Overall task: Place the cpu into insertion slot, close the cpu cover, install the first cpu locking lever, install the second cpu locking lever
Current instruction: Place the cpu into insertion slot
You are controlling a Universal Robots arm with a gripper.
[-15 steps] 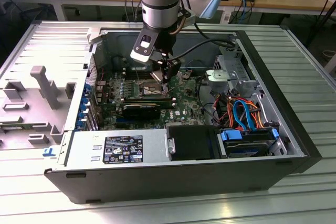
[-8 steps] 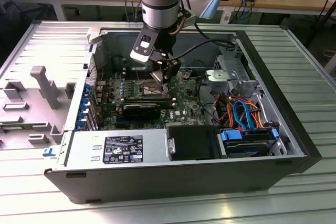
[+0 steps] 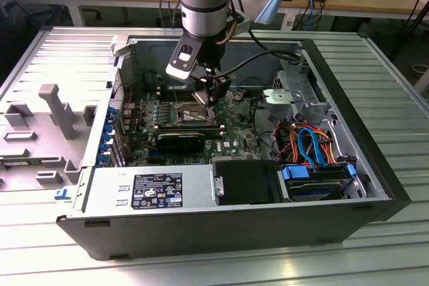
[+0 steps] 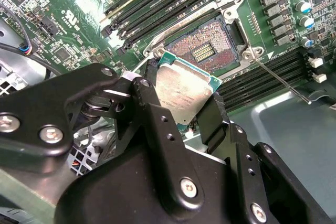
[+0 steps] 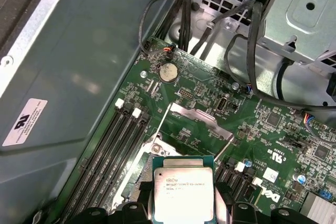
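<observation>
fingers (image 4: 151, 92) of our black end effector (image 4: 181, 102) press on two opposite edges of the small square cpu with the silvery-grey metal top (image 4: 185, 94), so we have it gripped. we hold it close over the green motherboard (image 4: 73, 19), just beside the dark square insertion slot with the silver rim (image 4: 207, 45), whose contact field is bare. in the first wrist view the thin silver cpu cover frame (image 5: 198, 117) is swung open beyond the cpu. in the exterior view we reach into the open dark grey computer case (image 3: 234, 232).
</observation>
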